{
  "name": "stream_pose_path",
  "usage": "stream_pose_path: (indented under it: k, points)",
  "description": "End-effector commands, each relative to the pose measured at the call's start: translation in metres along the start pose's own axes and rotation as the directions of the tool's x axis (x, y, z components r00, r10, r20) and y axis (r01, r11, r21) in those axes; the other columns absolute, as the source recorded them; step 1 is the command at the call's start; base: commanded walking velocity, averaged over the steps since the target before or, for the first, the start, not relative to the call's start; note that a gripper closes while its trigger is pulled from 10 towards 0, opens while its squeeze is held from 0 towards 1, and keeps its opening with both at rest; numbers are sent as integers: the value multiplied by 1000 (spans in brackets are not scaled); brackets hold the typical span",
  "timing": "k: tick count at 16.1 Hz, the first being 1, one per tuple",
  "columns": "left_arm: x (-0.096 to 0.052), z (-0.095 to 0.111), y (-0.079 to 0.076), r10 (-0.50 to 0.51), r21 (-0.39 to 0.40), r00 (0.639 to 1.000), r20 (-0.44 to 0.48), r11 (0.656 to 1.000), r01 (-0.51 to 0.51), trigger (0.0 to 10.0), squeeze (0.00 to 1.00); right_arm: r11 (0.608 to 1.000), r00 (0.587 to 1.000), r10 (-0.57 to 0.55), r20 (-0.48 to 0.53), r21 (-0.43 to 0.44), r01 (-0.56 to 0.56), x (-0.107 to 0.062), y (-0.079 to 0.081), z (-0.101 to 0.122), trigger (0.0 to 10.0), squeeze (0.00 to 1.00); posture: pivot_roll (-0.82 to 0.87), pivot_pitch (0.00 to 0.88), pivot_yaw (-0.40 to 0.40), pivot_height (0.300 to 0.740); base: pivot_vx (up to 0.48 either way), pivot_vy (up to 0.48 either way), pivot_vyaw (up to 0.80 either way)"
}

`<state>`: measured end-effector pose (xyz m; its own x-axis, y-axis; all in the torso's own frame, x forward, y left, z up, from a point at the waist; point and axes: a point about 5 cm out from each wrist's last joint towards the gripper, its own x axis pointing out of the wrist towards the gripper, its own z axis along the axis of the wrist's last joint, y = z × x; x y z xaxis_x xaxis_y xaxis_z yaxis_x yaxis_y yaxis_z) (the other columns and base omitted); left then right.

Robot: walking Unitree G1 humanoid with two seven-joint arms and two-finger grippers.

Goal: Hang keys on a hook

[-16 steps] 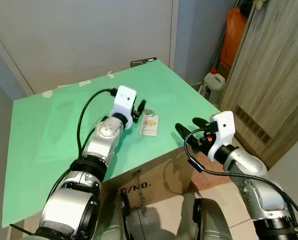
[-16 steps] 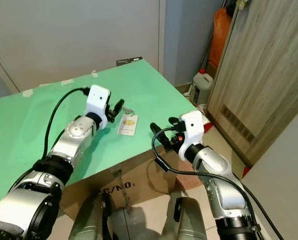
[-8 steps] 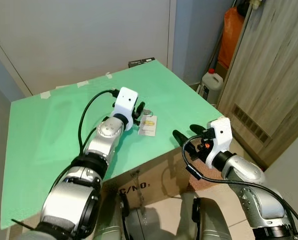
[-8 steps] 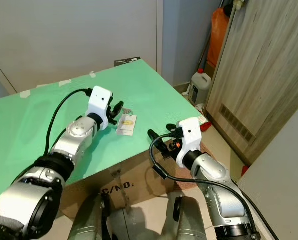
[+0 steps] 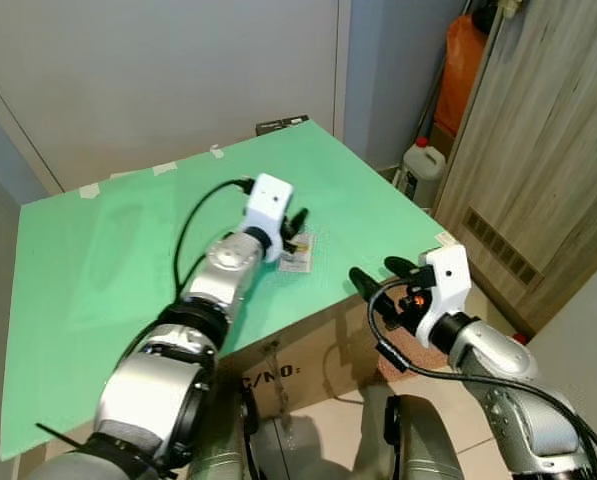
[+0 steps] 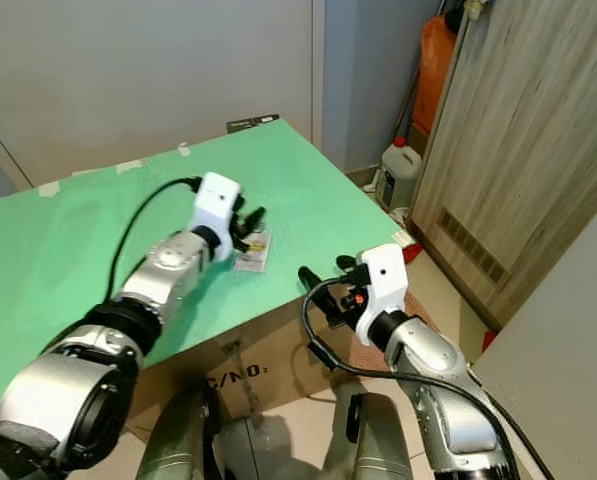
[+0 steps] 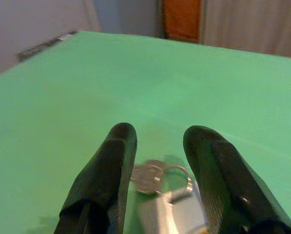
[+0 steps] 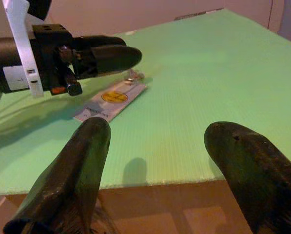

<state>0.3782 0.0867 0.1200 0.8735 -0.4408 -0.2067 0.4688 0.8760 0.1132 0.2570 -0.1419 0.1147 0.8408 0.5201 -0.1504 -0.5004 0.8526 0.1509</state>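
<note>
The keys (image 7: pixel 161 176), a silver ring on a white tag (image 5: pixel 297 256), lie flat on the green desk (image 5: pixel 98 250), below the parted fingers of the left gripper (image 7: pixel 160 146), which hovers above the ring without closing on it. The right gripper (image 5: pixel 376 275) hangs open just off the desk's near edge, fingers spread and pointing toward the keys. Beyond it, a white jug (image 5: pixel 422 166) stands on the floor beside a wooden cabinet (image 5: pixel 538 150).

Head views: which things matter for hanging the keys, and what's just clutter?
Job: keys with white tag on green table; left gripper, open, hovering above them.

Clutter: white jug, orange bag, black item at table's far edge.
</note>
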Motion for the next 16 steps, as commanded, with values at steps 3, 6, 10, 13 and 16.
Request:
stream_pose_path:
  k: [3, 6, 10, 13, 16]
  points:
    - [0, -2, 5, 10, 23, 999, -34, 1000, -10, 10000, 0, 1000, 1000, -9, -5, 1, 9, -4, 3, -1, 10000, 0, -191, 0, 94, 574, 0, 0, 0]
    - [-1, -3, 11, 55, 33, 997, -47, 998, -53, 10000, 0, 1000, 1000, -16, -16, 7, 16, -8, 4, -4, 10000, 0, -197, 0, 94, 574, 0, 0, 0]
    - [-2, -8, 12, 40, 9, 997, -70, 999, -40, 10000, 0, 1000, 999, -12, -29, 17, 13, -11, 9, -7, 10000, 0, -204, 0, 89, 574, 0, 0, 0]
    - [-2, -7, 13, 38, 3, 997, -72, 999, -38, 10000, 0, 1000, 999, -9, -31, 24, 10, -11, 12, -8, 10000, 0, -207, 2, 92, 574, 0, 0, 0]
    - [-2, -7, 13, 29, 4, 996, -88, 1000, -28, 10000, 0, 1000, 999, -9, -36, 28, 10, -12, 14, -10, 10000, 0, -212, 0, 98, 574, 0, 0, 0]
